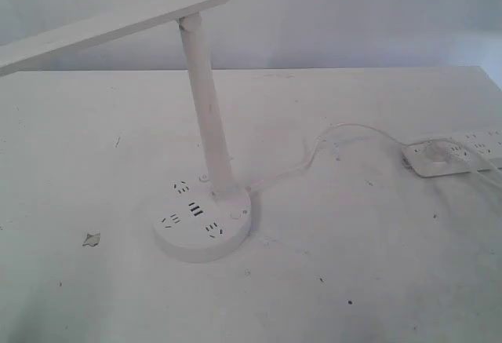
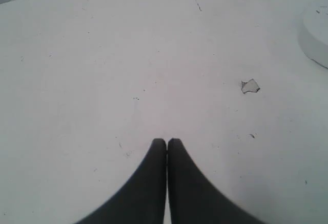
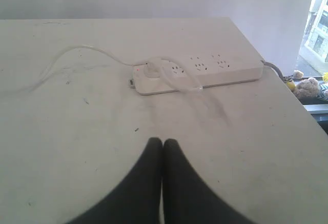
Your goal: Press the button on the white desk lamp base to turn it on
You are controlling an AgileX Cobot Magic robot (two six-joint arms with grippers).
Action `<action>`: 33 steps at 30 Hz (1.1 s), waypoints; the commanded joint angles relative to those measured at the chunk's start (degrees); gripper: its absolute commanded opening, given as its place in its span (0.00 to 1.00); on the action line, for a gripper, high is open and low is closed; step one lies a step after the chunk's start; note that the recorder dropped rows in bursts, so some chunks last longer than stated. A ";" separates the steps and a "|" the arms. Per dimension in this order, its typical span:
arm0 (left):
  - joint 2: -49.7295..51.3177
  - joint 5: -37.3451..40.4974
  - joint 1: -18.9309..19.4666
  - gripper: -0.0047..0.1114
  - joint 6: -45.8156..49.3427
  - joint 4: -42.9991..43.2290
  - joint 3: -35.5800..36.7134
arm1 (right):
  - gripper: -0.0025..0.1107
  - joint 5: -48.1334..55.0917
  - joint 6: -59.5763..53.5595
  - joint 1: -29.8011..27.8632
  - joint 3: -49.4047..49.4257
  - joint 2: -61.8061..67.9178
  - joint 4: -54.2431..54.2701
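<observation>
The white desk lamp (image 1: 202,84) stands mid-table in the exterior view, its flat bar head (image 1: 102,25) reaching to the upper left. Its round lamp base (image 1: 202,221) shows dark socket slots and USB ports; a small round button (image 1: 234,218) sits near the pole foot. A white cord (image 1: 314,155) runs right from the base. No arm shows in the exterior view. My left gripper (image 2: 166,141) is shut and empty over bare table, with an edge of the lamp base (image 2: 315,39) far off. My right gripper (image 3: 162,142) is shut and empty, short of the power strip.
A rectangular white power strip (image 1: 459,153) (image 3: 205,73) lies at the right of the table (image 1: 376,264) with the lamp's plug in it. A small chip in the tabletop (image 1: 91,239) (image 2: 250,86) lies left of the base. The table's right edge (image 3: 287,96) drops off beside the strip.
</observation>
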 commanded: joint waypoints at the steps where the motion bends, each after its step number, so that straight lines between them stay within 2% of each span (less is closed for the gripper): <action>1: -0.22 0.07 -0.51 0.04 -0.14 -0.33 0.19 | 0.02 -0.13 0.37 -0.13 0.29 -0.26 -0.41; 13: -0.22 0.07 -0.51 0.04 -0.14 -0.33 0.19 | 0.02 -0.25 -1.10 -0.13 0.29 -0.26 -2.60; 17: -0.22 0.07 -0.51 0.04 -0.14 -0.33 0.19 | 0.02 -5.65 -2.56 -0.13 0.29 -0.26 -6.16; 23: -0.22 0.07 -0.51 0.04 -0.14 -0.33 0.19 | 0.02 -20.28 -1.55 -0.13 0.29 -0.26 -4.35; 28: -0.22 0.07 -0.51 0.04 -0.14 -0.33 0.19 | 0.02 -38.99 12.49 -0.13 0.29 -0.26 3.38; 33: -0.22 0.07 -0.51 0.04 -0.14 -0.33 0.19 | 0.02 -59.29 20.24 -0.13 0.29 -0.26 4.21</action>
